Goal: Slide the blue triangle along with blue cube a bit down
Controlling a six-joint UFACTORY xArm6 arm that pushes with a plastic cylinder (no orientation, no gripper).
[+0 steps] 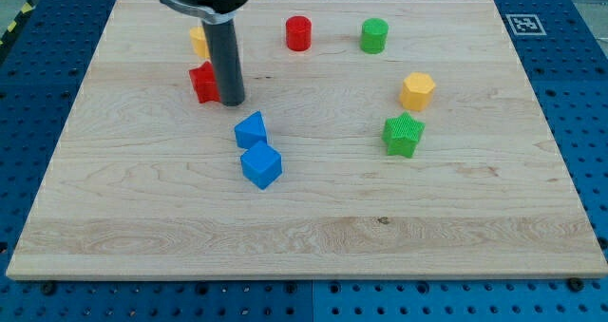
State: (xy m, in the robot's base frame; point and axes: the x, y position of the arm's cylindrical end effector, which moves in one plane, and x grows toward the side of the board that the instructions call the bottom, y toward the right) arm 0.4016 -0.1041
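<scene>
The blue triangle point(251, 129) lies near the board's middle-left, and the blue cube point(261, 165) sits just below it, touching it. My tip point(233, 104) stands on the board just above and to the left of the blue triangle, with a small gap between them. The rod rises to the view's top. A red block point(202, 82) sits right beside the rod on its left and is partly hidden by it.
A yellow block point(199, 41) is partly hidden behind the rod at the top left. A red cylinder point(298, 32) and a green cylinder point(374, 35) stand near the top edge. A yellow hexagon point(416, 91) and a green star point(404, 134) are at the right.
</scene>
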